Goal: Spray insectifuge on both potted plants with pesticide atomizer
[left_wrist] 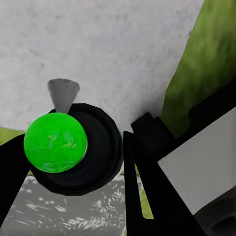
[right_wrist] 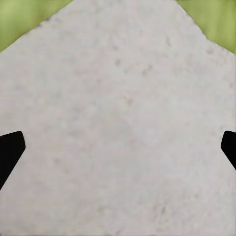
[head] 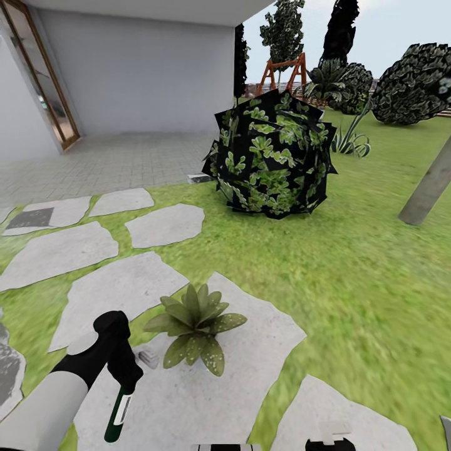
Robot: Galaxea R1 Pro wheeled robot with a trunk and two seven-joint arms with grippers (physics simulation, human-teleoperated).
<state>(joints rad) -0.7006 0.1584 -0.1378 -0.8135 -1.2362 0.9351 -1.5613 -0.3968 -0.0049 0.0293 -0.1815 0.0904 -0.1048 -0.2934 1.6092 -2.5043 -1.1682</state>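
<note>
My left gripper (head: pixel 127 374) is shut on the pesticide atomizer (head: pixel 118 410), a slim dark green bottle with a white label that hangs down from the fingers. In the left wrist view the atomizer (left_wrist: pixel 83 147) appears end-on as a dark round body with a bright green cap, clamped between the black fingers (left_wrist: pixel 147 167). One potted plant (head: pixel 195 327), a low rosette of pointed speckled leaves, stands on a stepping stone just right of that gripper. My right gripper (right_wrist: pixel 118 152) is open above a pale stone, its fingertips wide apart.
Grey stepping stones (head: pixel 131 285) lie across the lawn (head: pixel 351 282). A big dark broad-leaved shrub (head: pixel 270 153) stands ahead. A leaning grey post (head: pixel 431 185) is at the right, a paved terrace and house wall (head: pixel 138 69) at the back left. A small grey object (head: pixel 148 358) lies beside the plant.
</note>
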